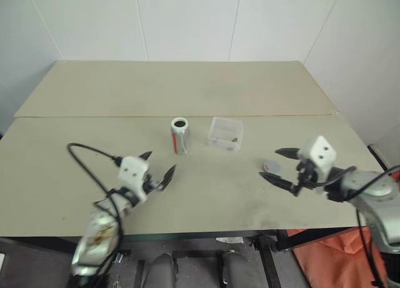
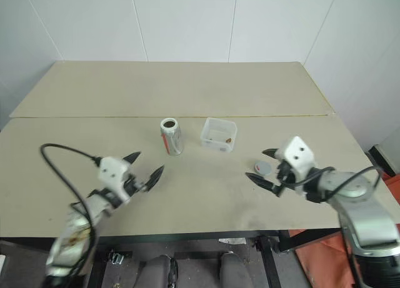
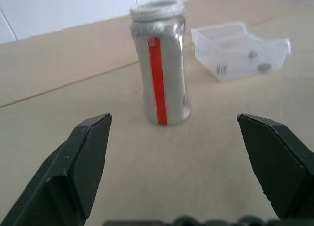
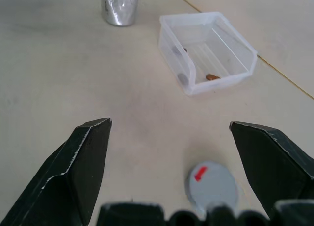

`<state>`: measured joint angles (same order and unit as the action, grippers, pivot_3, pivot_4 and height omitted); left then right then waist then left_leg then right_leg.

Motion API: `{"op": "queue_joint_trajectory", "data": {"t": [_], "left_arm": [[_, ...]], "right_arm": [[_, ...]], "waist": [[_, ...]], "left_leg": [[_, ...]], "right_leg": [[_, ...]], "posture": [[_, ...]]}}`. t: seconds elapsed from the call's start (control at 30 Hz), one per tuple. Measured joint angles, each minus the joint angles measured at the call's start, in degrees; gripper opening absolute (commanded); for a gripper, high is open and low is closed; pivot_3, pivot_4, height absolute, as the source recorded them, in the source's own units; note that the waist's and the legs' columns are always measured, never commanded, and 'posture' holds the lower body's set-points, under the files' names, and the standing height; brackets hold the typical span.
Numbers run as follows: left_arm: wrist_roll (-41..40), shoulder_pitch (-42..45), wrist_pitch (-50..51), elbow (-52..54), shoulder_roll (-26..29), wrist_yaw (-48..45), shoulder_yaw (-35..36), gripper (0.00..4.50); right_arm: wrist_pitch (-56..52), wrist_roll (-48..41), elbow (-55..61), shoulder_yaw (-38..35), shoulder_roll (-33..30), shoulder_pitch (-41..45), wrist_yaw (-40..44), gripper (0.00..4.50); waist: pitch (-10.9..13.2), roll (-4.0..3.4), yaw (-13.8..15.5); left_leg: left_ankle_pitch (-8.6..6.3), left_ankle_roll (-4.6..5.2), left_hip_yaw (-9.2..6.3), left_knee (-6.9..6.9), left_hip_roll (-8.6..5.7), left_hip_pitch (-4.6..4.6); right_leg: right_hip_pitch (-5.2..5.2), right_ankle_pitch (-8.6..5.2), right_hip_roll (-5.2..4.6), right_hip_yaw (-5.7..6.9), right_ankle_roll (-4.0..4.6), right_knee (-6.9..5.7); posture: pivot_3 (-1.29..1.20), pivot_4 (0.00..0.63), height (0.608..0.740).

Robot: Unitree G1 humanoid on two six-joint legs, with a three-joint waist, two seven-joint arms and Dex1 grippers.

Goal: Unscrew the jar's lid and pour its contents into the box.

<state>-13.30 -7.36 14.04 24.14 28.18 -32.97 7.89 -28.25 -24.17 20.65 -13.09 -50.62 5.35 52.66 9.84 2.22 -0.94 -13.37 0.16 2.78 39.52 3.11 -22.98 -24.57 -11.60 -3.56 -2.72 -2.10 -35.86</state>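
While the jar (image 1: 180, 135) stood uncapped beside the box (image 1: 225, 133), both arms hovered low over the table (image 1: 206, 194); left gripper (image 1: 157, 169) and right gripper (image 1: 275, 165) gaped empty; the lid (image 1: 271, 167) lay by the right

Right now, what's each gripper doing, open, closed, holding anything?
Left gripper: open, holding nothing.
Right gripper: open, holding nothing.

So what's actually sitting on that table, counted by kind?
Jar, open and upright: 1
Lid, lying flat: 1
Clear box: 1
Small brown bits inside the box: at least 2
Total: at least 5
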Motion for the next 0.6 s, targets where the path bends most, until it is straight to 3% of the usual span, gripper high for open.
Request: {"op": "queue_joint_trajectory", "data": {"t": [0.17,0.27,0.4,0.6], "left_arm": [[-21.25,-9.08,3.45,3.11,17.54,-24.53,18.84,4.47],[-28.05,-9.45,5.78,-0.34,25.39,-35.09,29.40,4.47],[-29.81,-7.46,6.77,-3.50,28.95,-38.80,35.14,4.47],[-29.76,-6.83,8.57,-1.59,27.85,-37.84,34.28,4.47]], "right_arm": [[4.71,-5.46,-5.55,-8.33,-6.98,-2.41,15.62,4.50],[7.84,-5.98,-9.40,-11.03,-9.85,-2.38,20.98,4.50],[10.09,-5.22,-12.03,-11.54,-10.02,-2.34,22.21,4.50],[10.91,-5.10,-10.97,-10.56,-9.01,-2.41,21.46,4.50]], "waist": [[0.04,-0.05,0.31],[0.04,-0.06,0.31],[0.04,-0.08,0.20],[0.02,-0.10,0.16]], "left_leg": [[-0.01,-0.03,0.19,-0.16,0.29,0.10],[-0.14,-0.26,0.31,-0.28,0.37,0.12],[0.00,-0.03,0.53,-0.54,0.40,0.08],[-0.05,-0.10,0.61,-0.86,0.59,0.04]], "right_leg": [[-0.15,-0.13,0.02,0.13,0.18,-0.02],[-0.47,-0.18,0.05,0.17,0.26,-0.01],[-0.48,-0.20,0.07,0.08,0.30,-0.01],[-0.61,-0.39,0.27,0.10,0.49,-0.03]], "posture": [[0.00,0.150,0.740],[0.00,0.150,0.740],[0.00,0.150,0.740],[0.00,0.150,0.740]]}}
